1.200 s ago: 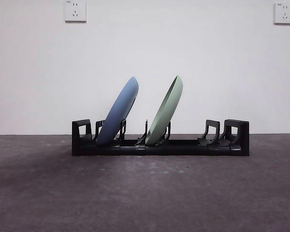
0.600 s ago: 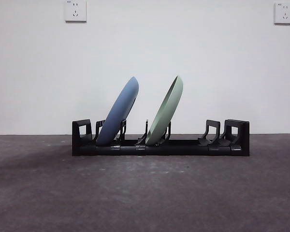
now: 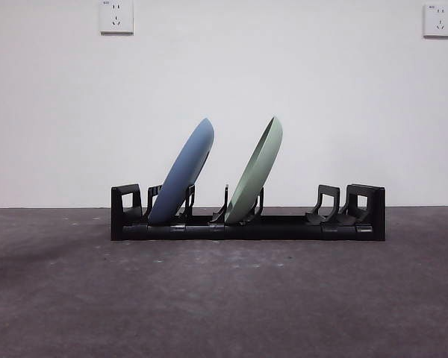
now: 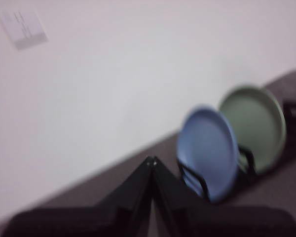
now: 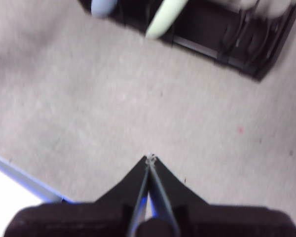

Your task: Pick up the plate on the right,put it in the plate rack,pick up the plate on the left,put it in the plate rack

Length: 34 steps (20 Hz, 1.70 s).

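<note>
On the grey tabletop (image 3: 224, 298) the black plate rack (image 3: 248, 224) holds the blue plate (image 3: 183, 173) at its nine-o'clock end and the green plate (image 3: 255, 170) just beside it toward three o'clock, both tilted. The left gripper (image 4: 152, 160) and right gripper (image 5: 150, 159) have jaws pressed together, holding nothing.
</note>
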{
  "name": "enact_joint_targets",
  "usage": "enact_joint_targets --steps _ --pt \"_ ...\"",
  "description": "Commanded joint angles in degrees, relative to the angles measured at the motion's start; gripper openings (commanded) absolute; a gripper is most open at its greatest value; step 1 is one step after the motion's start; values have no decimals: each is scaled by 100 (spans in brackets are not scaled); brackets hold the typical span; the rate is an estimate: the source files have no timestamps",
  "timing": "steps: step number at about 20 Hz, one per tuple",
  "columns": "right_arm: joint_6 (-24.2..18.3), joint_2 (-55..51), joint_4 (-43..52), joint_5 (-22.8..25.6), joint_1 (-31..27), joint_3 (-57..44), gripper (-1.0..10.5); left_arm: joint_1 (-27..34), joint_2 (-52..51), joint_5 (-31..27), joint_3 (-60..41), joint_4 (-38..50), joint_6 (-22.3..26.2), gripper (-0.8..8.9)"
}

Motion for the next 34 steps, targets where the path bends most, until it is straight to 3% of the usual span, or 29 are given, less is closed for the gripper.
enact_joint_targets --steps 1,4,11,15,19,32,34 --pt "13 11 240 7 4 -46 2 22 -417 -192 -592 90 -302 -4" --pt "13 11 579 9 4 -46 2 22 -859 -439 -1196 90 -544 -4" --pt "13 11 1113 9 4 -46 2 22 -1683 -435 -2120 -199 -868 -4" --pt "13 11 1121 7 4 -46 2 22 -1993 -433 -2118 -1075 -876 -4" --pt "13 11 1119 9 4 -46 2 15 -1991 -391 -2118 -1038 -1134 -4" --pt "13 11 1119 9 4 -46 2 17 -1950 -413 -2118 -1038 -1130 -4" --pt "-212 11 1314 365 4 -46 1 17 -1950 -413 -2118 -1038 -1130 -4"
